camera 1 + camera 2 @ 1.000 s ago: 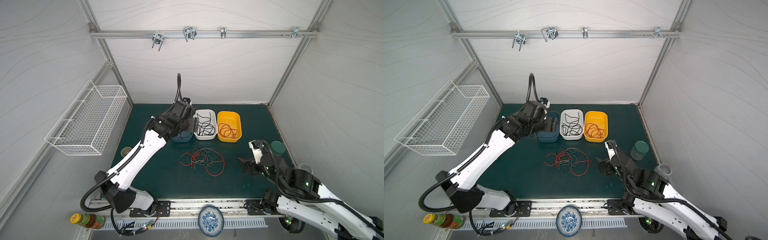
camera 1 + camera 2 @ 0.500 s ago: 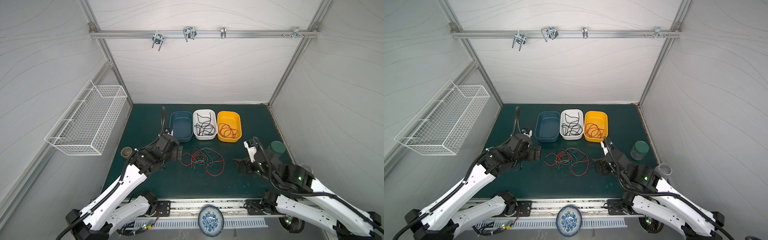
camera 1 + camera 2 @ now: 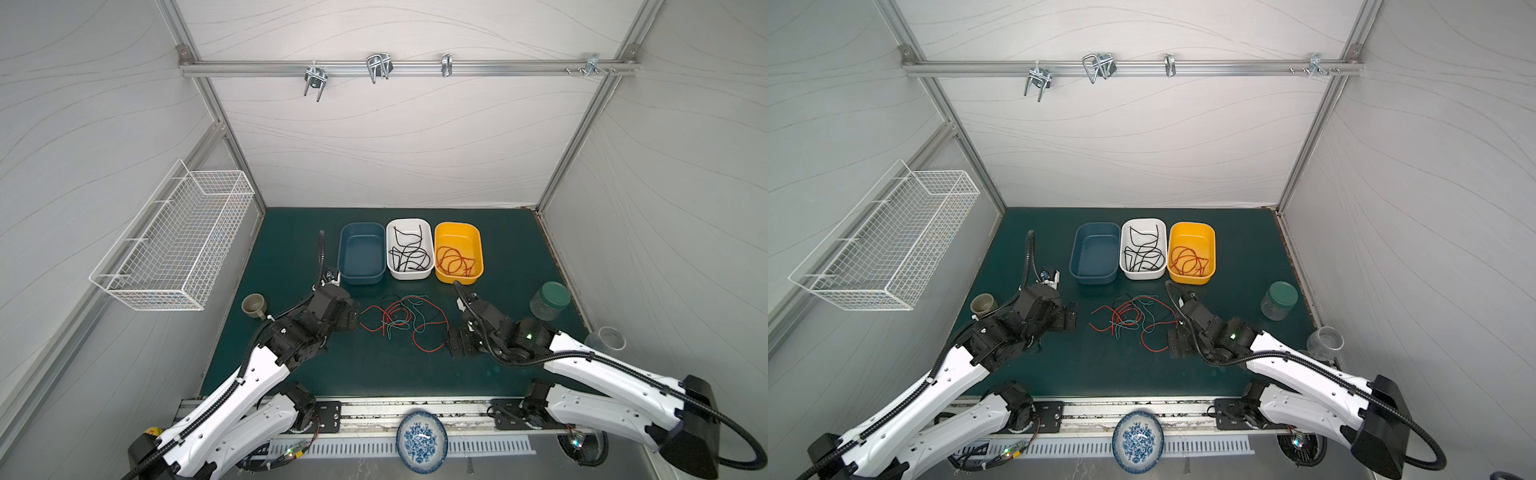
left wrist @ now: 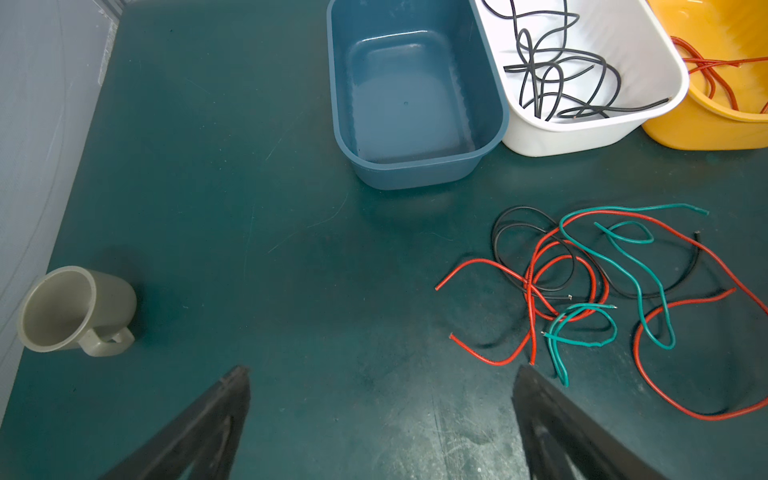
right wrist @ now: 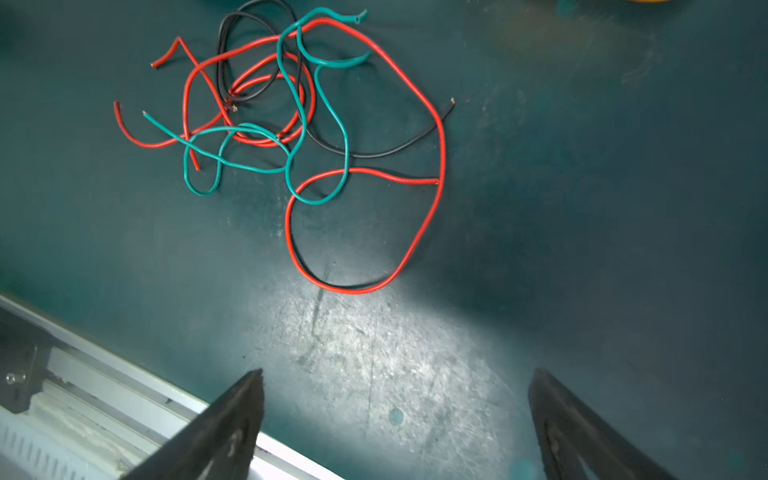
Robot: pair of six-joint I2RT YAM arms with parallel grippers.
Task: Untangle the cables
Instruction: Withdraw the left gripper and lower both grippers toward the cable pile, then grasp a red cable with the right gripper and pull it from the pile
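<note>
In both top views the left gripper (image 3: 352, 322) has come back down from over the blue tub (image 3: 360, 279) to just left of the cables (image 3: 392, 318), which lie tangled mid-tabletop (image 3: 374, 374). The right gripper (image 3: 455, 345) sits just to their right. Another pick looks due. The left wrist view shows the left gripper (image 4: 382, 374) spread wide and empty, and the blue tub (image 4: 415, 172) bare. The right wrist view shows the right gripper (image 5: 398, 376) equally wide and empty over scuffed green matting. White panelled walls enclose the space, with a wire basket (image 3: 178, 237) on one wall.
</note>
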